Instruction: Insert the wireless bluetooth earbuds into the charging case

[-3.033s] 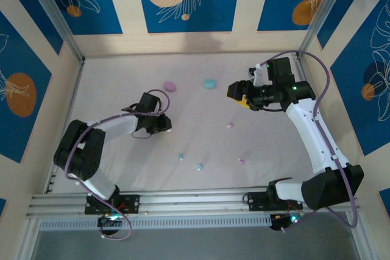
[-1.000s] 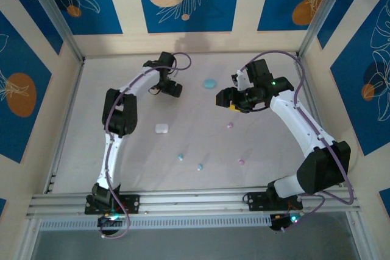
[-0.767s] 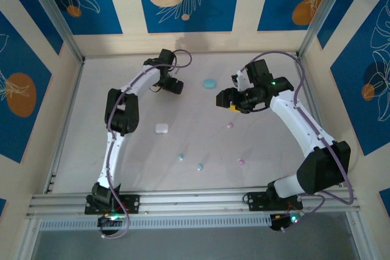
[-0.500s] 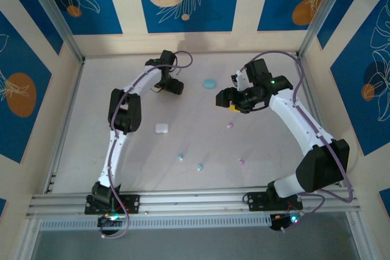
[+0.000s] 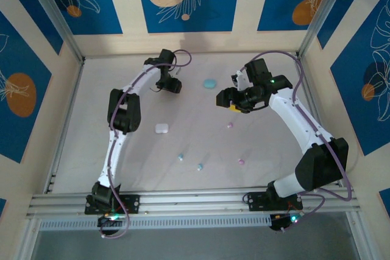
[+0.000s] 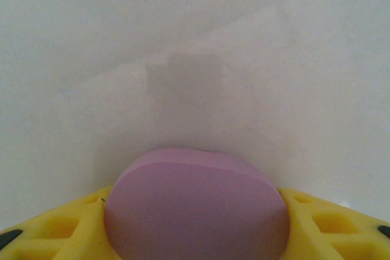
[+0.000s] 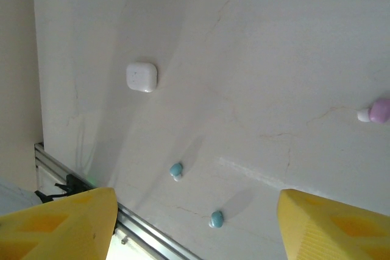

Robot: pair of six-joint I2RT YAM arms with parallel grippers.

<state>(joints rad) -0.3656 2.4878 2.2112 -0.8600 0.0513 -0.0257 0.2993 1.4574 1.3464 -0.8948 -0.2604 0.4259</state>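
Left wrist, left claw (image 6: pixel 195 235) clasping pink case (image 6: pixel 195 202)

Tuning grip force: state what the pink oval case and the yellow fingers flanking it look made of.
Pink oval case: probably moulded plastic, matte; even colour, smooth face, crisp rim, no glare. Yellow fingers: likely plastic or firm rubber, matte; cut-out cells show, stiffness unclear.
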